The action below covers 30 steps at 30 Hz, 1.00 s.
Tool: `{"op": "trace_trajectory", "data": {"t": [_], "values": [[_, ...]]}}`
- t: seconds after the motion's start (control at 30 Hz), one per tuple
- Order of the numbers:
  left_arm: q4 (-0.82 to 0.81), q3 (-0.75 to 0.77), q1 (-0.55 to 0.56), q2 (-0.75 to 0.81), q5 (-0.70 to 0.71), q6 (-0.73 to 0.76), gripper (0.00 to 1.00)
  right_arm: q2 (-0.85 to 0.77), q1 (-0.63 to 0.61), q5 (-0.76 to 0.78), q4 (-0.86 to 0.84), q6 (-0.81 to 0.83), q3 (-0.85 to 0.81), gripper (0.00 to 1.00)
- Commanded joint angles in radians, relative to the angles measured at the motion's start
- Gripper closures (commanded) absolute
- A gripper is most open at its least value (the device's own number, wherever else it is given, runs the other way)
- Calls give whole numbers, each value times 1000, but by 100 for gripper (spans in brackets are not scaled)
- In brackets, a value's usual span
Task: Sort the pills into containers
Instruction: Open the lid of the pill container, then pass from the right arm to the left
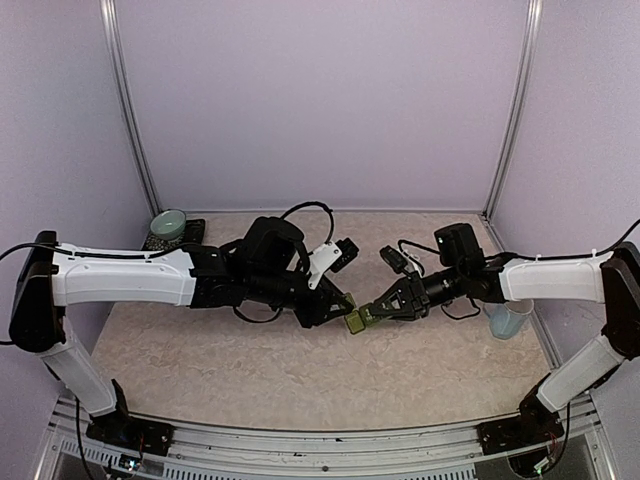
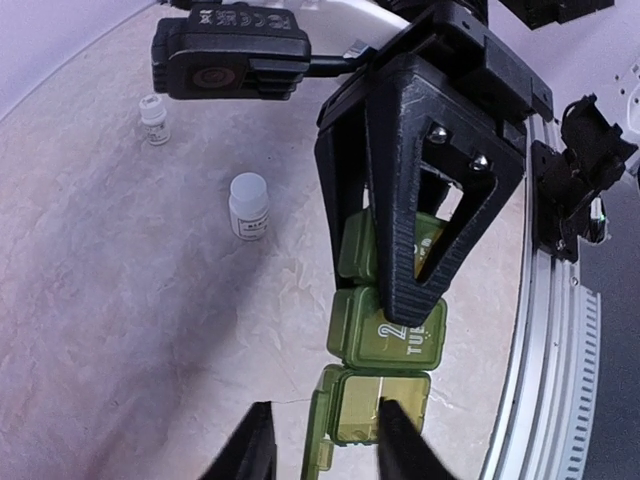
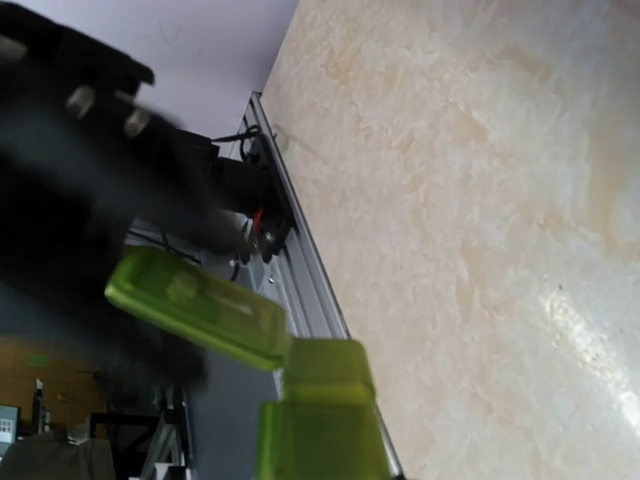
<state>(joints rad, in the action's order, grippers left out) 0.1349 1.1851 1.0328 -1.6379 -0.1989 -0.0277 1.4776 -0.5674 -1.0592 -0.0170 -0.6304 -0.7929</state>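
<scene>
The dark green container strip (image 1: 355, 321) hangs in the air at the table's centre. My right gripper (image 1: 370, 314) is shut on it; its black fingers (image 2: 420, 290) clamp the far and middle compartments. The middle lid reads "2 TUE" (image 2: 392, 337). The near compartment (image 2: 382, 405) is open, with its lid (image 2: 322, 432) swung aside. My left gripper (image 2: 325, 450) is open, its fingertips either side of that lid, one tip over the open compartment. The right wrist view shows the strip (image 3: 322, 420) and its lid (image 3: 195, 300) blurred. No loose pill shows.
Two small white pill bottles (image 2: 248, 205) (image 2: 153, 118) stand on the marble table. A pale green bowl (image 1: 168, 225) sits on a dark tray at the back left. A pale blue mug (image 1: 507, 320) stands by the right arm. The table's metal rail (image 2: 545, 330) runs close.
</scene>
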Motion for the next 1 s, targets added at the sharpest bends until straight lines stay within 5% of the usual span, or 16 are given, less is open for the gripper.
{"op": "trace_trajectory", "data": {"t": [0.0, 0.17, 0.33, 0.97], "values": [[-25, 4, -8, 24, -18, -25, 53, -3, -5, -23, -79, -61, -8, 80], [-82, -49, -25, 60, -36, -71, 16, -16, -2, -25, -136, -110, -6, 78], [-141, -96, -45, 86, -65, -124, 2, -14, -2, -42, -218, -157, 10, 77], [-553, -239, -157, 43, -323, -505, 3, -48, -1, -53, -333, -209, 36, 73]]}}
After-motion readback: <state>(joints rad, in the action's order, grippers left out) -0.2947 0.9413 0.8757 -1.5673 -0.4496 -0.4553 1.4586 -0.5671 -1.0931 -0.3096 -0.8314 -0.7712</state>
